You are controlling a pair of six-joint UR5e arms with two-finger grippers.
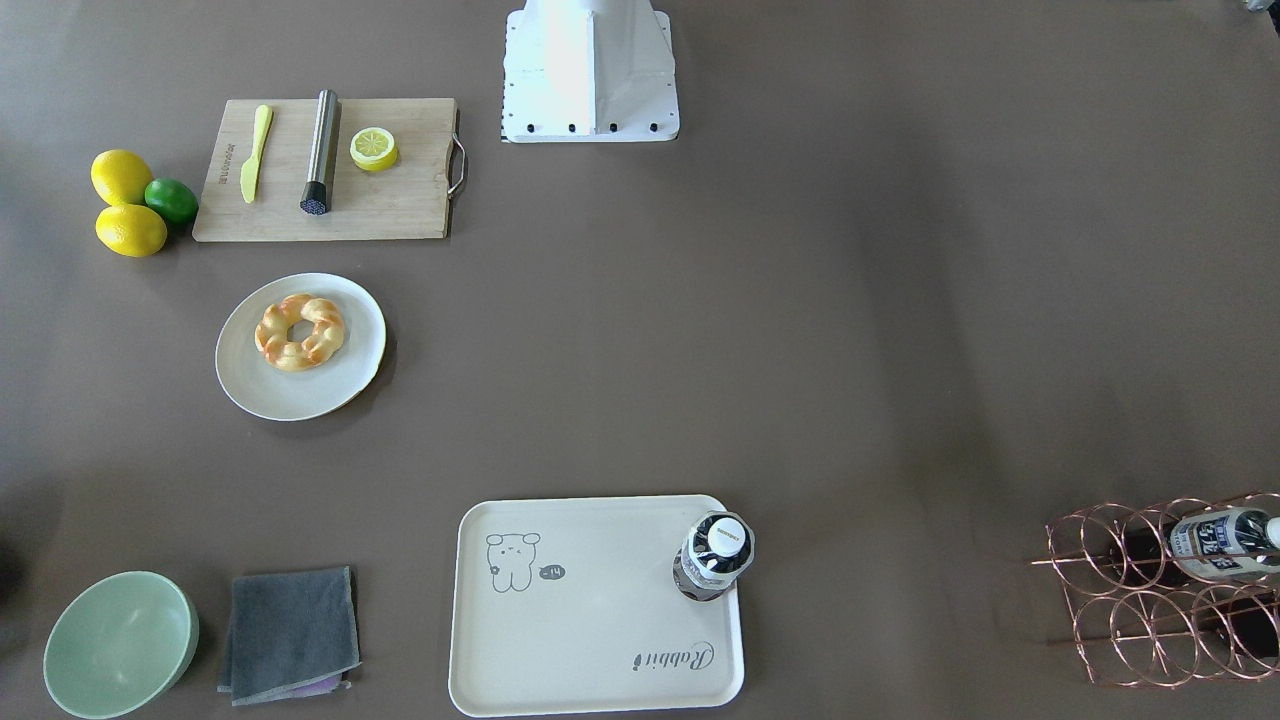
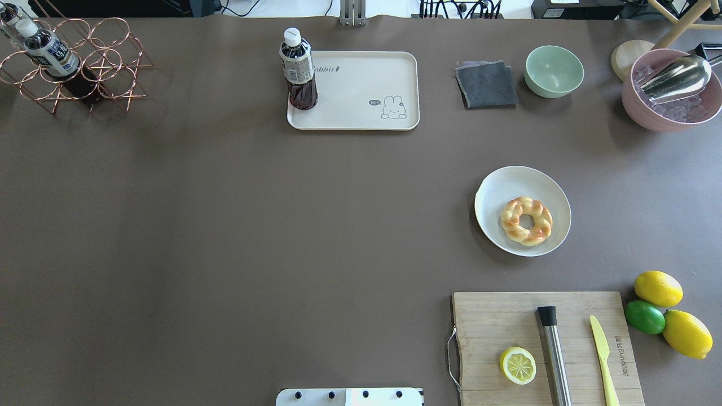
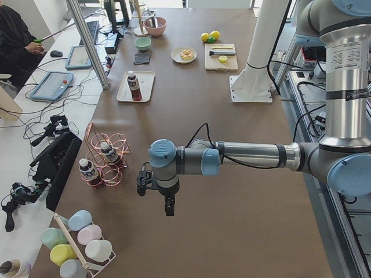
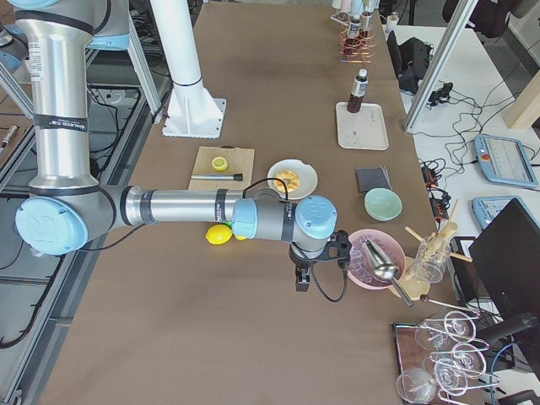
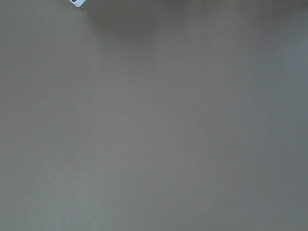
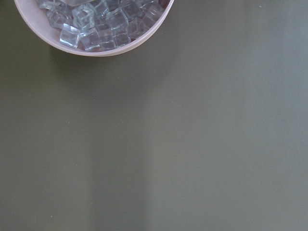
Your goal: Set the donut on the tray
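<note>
The donut (image 2: 526,220) is a braided golden ring lying on a round off-white plate (image 2: 505,189) to the right of the table's middle; it also shows in the front view (image 1: 300,332). The cream tray (image 2: 361,90) with the bear drawing sits at the table's far side (image 1: 590,620), with a dark bottle (image 2: 298,70) standing on one corner. My left gripper (image 3: 168,207) hangs over bare table near the left end. My right gripper (image 4: 301,281) hangs near the right end, beside the pink bowl. They show only in the side views, so I cannot tell if either is open or shut.
A wooden cutting board (image 2: 491,321) carries a lemon half (image 2: 518,365), a steel rod and a yellow knife. Lemons and a lime (image 2: 644,316) lie beside it. A green bowl (image 2: 554,70), a grey cloth (image 2: 486,84), a pink bowl of ice (image 2: 671,115) and a copper bottle rack (image 2: 73,67) stand along the far side.
</note>
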